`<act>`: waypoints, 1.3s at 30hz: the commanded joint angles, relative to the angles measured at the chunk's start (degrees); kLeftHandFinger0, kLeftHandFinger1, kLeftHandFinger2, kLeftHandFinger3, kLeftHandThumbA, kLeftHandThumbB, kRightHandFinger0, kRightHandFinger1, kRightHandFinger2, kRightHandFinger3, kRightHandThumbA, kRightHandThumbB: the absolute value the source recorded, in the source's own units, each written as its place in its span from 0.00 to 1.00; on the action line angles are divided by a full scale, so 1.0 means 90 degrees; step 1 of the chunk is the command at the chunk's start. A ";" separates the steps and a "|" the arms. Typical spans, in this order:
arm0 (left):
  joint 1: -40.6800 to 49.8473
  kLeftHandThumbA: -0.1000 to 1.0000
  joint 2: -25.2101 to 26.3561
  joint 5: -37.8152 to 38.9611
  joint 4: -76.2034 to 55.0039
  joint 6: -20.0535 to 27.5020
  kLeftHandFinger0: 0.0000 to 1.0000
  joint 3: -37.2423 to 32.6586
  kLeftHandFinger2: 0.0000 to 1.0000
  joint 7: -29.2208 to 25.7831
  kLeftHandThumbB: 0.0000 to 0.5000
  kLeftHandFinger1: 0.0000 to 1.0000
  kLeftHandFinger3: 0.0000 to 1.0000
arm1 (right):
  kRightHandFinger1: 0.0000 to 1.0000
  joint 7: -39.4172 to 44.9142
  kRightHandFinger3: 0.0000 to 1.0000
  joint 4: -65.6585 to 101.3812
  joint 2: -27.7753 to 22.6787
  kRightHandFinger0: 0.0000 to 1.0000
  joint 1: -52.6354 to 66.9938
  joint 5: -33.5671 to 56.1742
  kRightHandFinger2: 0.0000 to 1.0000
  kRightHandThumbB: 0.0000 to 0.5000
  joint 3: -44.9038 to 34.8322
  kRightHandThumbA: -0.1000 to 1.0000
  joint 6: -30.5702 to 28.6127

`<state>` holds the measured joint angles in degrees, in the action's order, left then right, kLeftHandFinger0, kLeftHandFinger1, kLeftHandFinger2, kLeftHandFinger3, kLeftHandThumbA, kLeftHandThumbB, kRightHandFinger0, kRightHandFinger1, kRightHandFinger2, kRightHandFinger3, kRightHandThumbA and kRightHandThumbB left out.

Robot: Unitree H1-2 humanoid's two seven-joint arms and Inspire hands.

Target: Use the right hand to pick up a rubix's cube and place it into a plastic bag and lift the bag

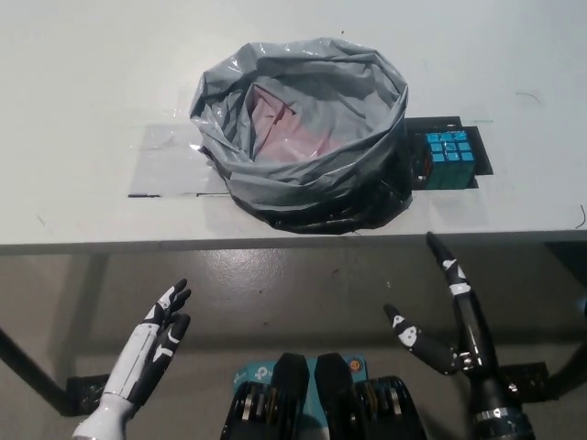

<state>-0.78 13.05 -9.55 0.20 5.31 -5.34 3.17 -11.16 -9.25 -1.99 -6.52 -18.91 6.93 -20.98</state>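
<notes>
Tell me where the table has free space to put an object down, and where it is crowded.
Free: the table left of the grey plastic bag, the strip behind it, and the far right corner beyond the Rubik's cube. Crowded: the middle, where the cube sits close beside the bag's right side. Both hands are below the table edge.

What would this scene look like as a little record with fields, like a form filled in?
table: white table, robot in front of its near edge
bag: grey plastic bag, mouth open, standing on the table
cube: rubix's cube, blue face up, on the table beside the bag, on the robot's right
right hand: black right hand, open, below the table edge, holding nothing
left hand: white left hand, open, low at the robot's left
cube in bag: not yet
</notes>
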 commanded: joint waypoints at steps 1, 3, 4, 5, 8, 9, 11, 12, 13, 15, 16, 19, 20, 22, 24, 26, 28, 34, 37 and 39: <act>-0.0087 1.00 0.0064 -0.0109 -0.0239 0.0429 1.00 0.0016 1.00 -0.0005 0.24 1.00 1.00 | 1.00 -0.1347 1.00 0.0765 0.0341 1.00 -0.0587 -0.1154 1.00 0.52 -0.0477 0.79 -0.0585; -0.0065 1.00 0.0054 -0.0083 -0.0224 0.0508 1.00 0.0012 1.00 -0.0001 0.26 1.00 1.00 | 1.00 -0.1321 1.00 0.0864 0.0340 1.00 -0.0674 -0.1215 1.00 0.50 -0.0523 0.75 -0.0389; -0.0054 1.00 0.0052 -0.0055 -0.0204 0.0551 1.00 -0.0002 1.00 0.0024 0.28 1.00 1.00 | 1.00 -0.1263 1.00 0.0944 0.0311 1.00 -0.0808 -0.1302 1.00 0.54 -0.0585 0.77 -0.0082; -0.0040 1.00 0.0044 -0.0054 -0.0194 0.0562 1.00 -0.0016 1.00 0.0038 0.30 1.00 1.00 | 1.00 -0.1214 1.00 0.0915 0.0293 1.00 -0.1003 -0.1263 1.00 0.57 -0.0670 0.80 0.0135; -0.0024 1.00 0.0018 -0.0044 -0.0189 0.0561 1.00 -0.0013 1.00 0.0038 0.33 1.00 1.00 | 1.00 -0.1131 1.00 0.0806 0.0332 1.00 -0.1315 -0.1065 1.00 0.59 -0.0798 0.77 0.0333; -0.0025 1.00 0.0012 -0.0087 -0.0187 0.0537 1.00 -0.0016 1.00 0.0024 0.34 1.00 1.00 | 1.00 -0.1198 1.00 0.0662 0.0343 1.00 -0.1500 -0.1088 1.00 0.57 -0.0847 0.76 0.0387; -0.0032 1.00 0.0007 -0.0100 -0.0165 0.0564 1.00 -0.0017 1.00 0.0026 0.34 1.00 1.00 | 1.00 -0.1209 1.00 0.0427 0.0357 1.00 -0.1749 -0.1053 1.00 0.56 -0.0895 0.76 0.0505; -0.0030 1.00 0.0005 -0.0100 -0.0169 0.0541 1.00 -0.0015 1.00 0.0032 0.36 1.00 1.00 | 1.00 -0.1188 1.00 0.0316 0.0383 1.00 -0.1844 -0.0948 1.00 0.61 -0.0930 0.76 0.0557; -0.0032 1.00 0.0005 -0.0112 -0.0161 0.0531 1.00 -0.0014 1.00 0.0030 0.36 1.00 1.00 | 1.00 -0.1149 1.00 0.0146 0.0426 1.00 -0.1993 -0.0759 1.00 0.65 -0.0979 0.77 0.0646; -0.0011 1.00 -0.0001 -0.0126 -0.0155 0.0555 1.00 -0.0008 1.00 0.0017 0.35 1.00 1.00 | 1.00 -0.1101 1.00 -0.0078 0.0461 1.00 -0.2207 -0.0665 1.00 0.66 -0.1002 0.80 0.0773; -0.0010 1.00 -0.0004 -0.0124 -0.0155 0.0557 1.00 -0.0006 1.00 0.0018 0.35 1.00 1.00 | 1.00 -0.1128 1.00 -0.0166 0.0470 1.00 -0.2278 -0.0678 1.00 0.68 -0.1015 0.81 0.0784; 0.0010 1.00 -0.0025 -0.0111 -0.0163 0.0563 1.00 -0.0022 1.00 0.0038 0.36 1.00 1.00 | 1.00 -0.1299 1.00 -0.0608 0.0528 1.00 -0.2682 -0.0738 1.00 0.71 -0.1120 0.83 0.1009; 0.0008 1.00 -0.0025 -0.0097 -0.0149 0.0592 1.00 -0.0023 1.00 0.0043 0.36 1.00 1.00 | 1.00 -0.1351 1.00 -0.0755 0.0538 1.00 -0.2812 -0.0757 1.00 0.72 -0.1146 0.83 0.1089; 0.0013 1.00 -0.0022 -0.0068 -0.0138 0.0605 1.00 -0.0021 1.00 0.0062 0.36 1.00 1.00 | 1.00 -0.1457 1.00 -0.0920 0.0548 1.00 -0.2941 -0.0837 1.00 0.75 -0.1171 0.85 0.1234; 0.0024 1.00 -0.0020 -0.0070 -0.0161 0.0571 1.00 -0.0027 1.00 0.0078 0.36 1.00 1.00 | 1.00 -0.1581 1.00 -0.1183 0.0502 1.00 -0.3137 -0.0962 1.00 0.77 -0.1170 0.87 0.1435; 0.0102 1.00 -0.0029 -0.0095 -0.0197 0.0558 1.00 -0.0040 1.00 0.0080 0.37 1.00 1.00 | 1.00 -0.1658 1.00 -0.1446 0.0484 1.00 -0.3278 -0.0933 1.00 0.79 -0.1189 0.86 0.1550; 0.0189 1.00 -0.0016 -0.0031 -0.0203 0.0632 1.00 -0.0050 1.00 0.0122 0.35 1.00 1.00 | 1.00 -0.1689 1.00 -0.1597 0.0476 1.00 -0.3320 -0.0925 1.00 0.78 -0.1174 0.85 0.1634; 0.0217 1.00 -0.0024 -0.0038 -0.0203 0.0623 1.00 -0.0045 1.00 0.0130 0.37 1.00 1.00 | 1.00 -0.2001 1.00 -0.2347 0.0350 1.00 -0.3649 -0.0842 1.00 0.79 -0.1193 0.79 0.1558; 0.0263 1.00 -0.0035 -0.0103 -0.0254 0.0597 1.00 -0.0036 1.00 0.0088 0.38 1.00 1.00 | 1.00 -0.2114 1.00 -0.2656 0.0278 1.00 -0.3748 -0.0769 1.00 0.84 -0.1207 0.81 0.1437; 0.0265 1.00 -0.0036 -0.0057 -0.0257 0.0599 1.00 -0.0039 1.00 0.0117 0.38 1.00 1.00 | 1.00 -0.2225 1.00 -0.2816 0.0228 1.00 -0.3796 -0.0782 1.00 0.85 -0.1202 0.81 0.1421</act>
<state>1.33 12.65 -10.05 0.12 8.46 -5.68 3.94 -27.05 -33.05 1.15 -36.72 -26.35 -3.52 -7.39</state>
